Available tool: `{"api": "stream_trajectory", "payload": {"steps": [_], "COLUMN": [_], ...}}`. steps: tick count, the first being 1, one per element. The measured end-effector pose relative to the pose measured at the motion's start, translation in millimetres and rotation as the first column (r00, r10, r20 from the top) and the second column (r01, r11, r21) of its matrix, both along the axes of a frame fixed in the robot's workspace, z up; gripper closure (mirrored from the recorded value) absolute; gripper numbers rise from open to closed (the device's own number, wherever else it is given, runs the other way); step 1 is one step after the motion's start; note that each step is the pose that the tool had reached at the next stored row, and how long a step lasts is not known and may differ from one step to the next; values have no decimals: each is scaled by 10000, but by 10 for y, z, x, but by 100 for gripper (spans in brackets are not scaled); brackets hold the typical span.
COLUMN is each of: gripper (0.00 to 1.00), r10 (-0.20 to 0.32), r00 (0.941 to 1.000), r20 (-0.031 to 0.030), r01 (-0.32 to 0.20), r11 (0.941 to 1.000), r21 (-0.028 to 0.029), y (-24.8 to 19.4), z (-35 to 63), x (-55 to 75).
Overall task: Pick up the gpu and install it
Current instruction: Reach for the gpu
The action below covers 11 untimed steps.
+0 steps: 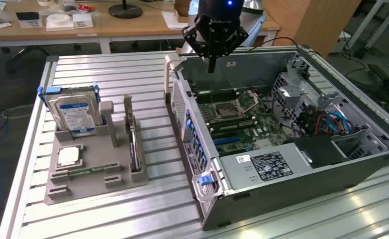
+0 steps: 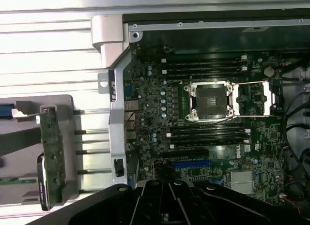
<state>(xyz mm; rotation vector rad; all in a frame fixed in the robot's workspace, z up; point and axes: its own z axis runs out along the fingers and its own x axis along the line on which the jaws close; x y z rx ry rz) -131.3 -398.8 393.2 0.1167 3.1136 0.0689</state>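
Look first at the counter: on its grey holder, find the gpu standing edge-on in a slot, untouched, just beside the open computer case. Farther back, see the gripper hanging above the case's far end, over the motherboard, well apart from the card, fingers drawn together on nothing. Judge the pick not yet begun. For a grasp, need to part the fingers, line them up across the thin top edge, and come down straight between the slot walls.
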Motion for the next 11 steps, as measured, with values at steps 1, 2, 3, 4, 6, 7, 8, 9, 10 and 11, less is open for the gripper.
{"api": "stream_trajectory", "payload": {"steps": [1,2,3,4,6,7,8,9,10,11], "gripper": [89,89,89,89,89,89,89,89,89,89], "r10": [1,1,1,2,1,1,0,0,0,0], "r00": [10000,10000,10000,10000,10000,10000,10000,10000,10000,10000], "r20": [-1,-1,-1,0,-1,-1,0,0,0,-1], "r01": [-1,-1,-1,-2,-1,-1,0,0,0,0], "r11": [10000,10000,10000,10000,10000,10000,10000,10000,10000,10000], "r21": [-1,-1,-1,0,-1,-1,0,0,-1,0], "y": [0,0,0,0,0,0,0,0,0,0], "z": [0,0,1,0,0,0,0,0,0,0], "x": [-13,-27,-41,-56,-86,-101,-115,-129,-142,-154]}}
